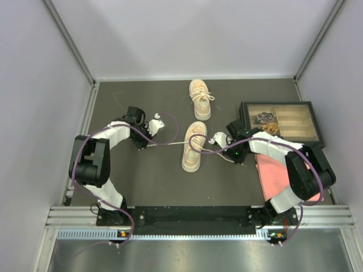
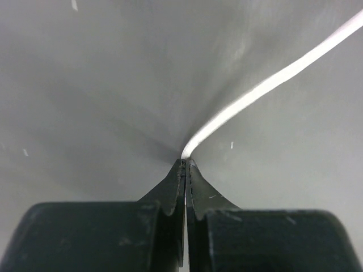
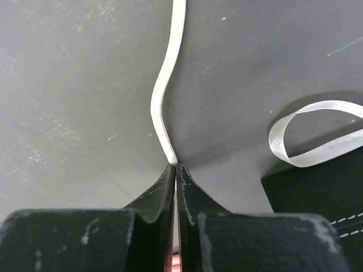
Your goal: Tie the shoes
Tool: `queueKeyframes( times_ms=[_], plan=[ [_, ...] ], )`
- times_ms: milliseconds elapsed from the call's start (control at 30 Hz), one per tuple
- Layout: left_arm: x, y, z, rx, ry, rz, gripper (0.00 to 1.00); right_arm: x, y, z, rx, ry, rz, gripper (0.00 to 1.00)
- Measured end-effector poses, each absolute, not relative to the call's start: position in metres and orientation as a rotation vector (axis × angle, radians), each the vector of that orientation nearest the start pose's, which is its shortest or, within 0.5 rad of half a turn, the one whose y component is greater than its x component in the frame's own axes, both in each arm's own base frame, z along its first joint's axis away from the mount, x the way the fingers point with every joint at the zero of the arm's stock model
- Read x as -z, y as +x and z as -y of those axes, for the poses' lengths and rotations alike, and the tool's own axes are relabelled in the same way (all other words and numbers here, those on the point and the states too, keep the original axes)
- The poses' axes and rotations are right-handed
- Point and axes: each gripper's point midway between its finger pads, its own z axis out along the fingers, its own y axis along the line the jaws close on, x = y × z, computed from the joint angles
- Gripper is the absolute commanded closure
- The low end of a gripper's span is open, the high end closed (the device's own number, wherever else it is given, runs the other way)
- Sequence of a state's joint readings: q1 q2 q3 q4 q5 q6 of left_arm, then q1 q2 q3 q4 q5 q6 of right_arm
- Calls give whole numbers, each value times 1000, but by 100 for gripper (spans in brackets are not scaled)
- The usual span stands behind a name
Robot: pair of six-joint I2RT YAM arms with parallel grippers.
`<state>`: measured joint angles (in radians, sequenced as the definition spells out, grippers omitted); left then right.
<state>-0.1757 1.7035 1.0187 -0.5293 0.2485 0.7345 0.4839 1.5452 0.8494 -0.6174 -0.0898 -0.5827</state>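
The left gripper (image 2: 185,161) was pinched tight on the left lace (image 2: 272,82), low over the mat (image 1: 147,175). The right gripper (image 3: 174,166) was likewise clamped on the right lace (image 3: 164,85). Between them lay the near shoe (image 1: 193,146), both laces drawn sideways from it. The far shoe (image 1: 200,98) lay beyond, apart. A box (image 1: 278,103) sat far right.

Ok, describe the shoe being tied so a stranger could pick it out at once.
On the dark table, two tan shoes lie near the middle, one beyond the other. It is the near shoe, left of the pink cloth. Unlike the far shoe, its white laces stretch out sideways, pinched in the left tool and the right tool.
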Motion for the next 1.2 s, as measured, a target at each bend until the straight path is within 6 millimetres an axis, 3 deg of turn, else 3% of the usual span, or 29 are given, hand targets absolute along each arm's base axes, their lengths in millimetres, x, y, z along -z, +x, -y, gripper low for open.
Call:
queueKeyframes(
  times_ms=[133,267,300,333,400,433,467,567,733,800,833,900,1033,1100,1133,1200],
  plan=[
    [-20,326,57,174,1246,-2445,100,-15,248,-114,-93,-1452,-2498,100],
    [-20,324,53,188,1261,-2437,100,-17,264,-104,-76,-1380,-2554,100],
    [-21,324,55,201,1265,-2430,98,-17,268,-102,-75,-1366,-2565,100],
    [-21,324,56,211,1270,-2425,90,-18,270,-100,-77,-1355,-2575,100],
    [-21,323,60,240,1276,-2413,81,-18,271,-101,-94,-1347,-2593,86],
    [-21,322,63,253,1279,-2408,72,-18,270,-102,-109,-1346,-2602,80],
    [-21,322,66,269,1278,-2403,68,-18,269,-103,-123,-1343,-2610,63],
    [-21,324,74,309,1271,-2399,59,-22,260,-114,-228,-1327,-2647,38],
    [-26,333,81,339,1232,-2390,50,-36,253,-127,-345,-1298,-2673,15],
    [-30,336,84,350,1212,-2379,39,-46,255,-130,-361,-1277,-2668,2],
    [-34,338,86,354,1199,-2367,37,-53,258,-132,-374,-1251,-2658,1],
    [-50,342,90,357,1165,-2325,17,-76,273,-136,-374,-1210,-2584,1],
    [-110,355,102,341,1097,-2138,12,-136,294,-150,-398,-1138,-2378,1],
    [-147,359,110,348,1058,-2018,10,-166,296,-158,-432,-1111,-2270,1],
    [-165,360,115,356,1037,-1957,2,-180,295,-161,-445,-1100,-2215,1],
    [-198,362,124,376,988,-1837,2,-205,295,-167,-459,-1078,-2105,1]
  ],
)
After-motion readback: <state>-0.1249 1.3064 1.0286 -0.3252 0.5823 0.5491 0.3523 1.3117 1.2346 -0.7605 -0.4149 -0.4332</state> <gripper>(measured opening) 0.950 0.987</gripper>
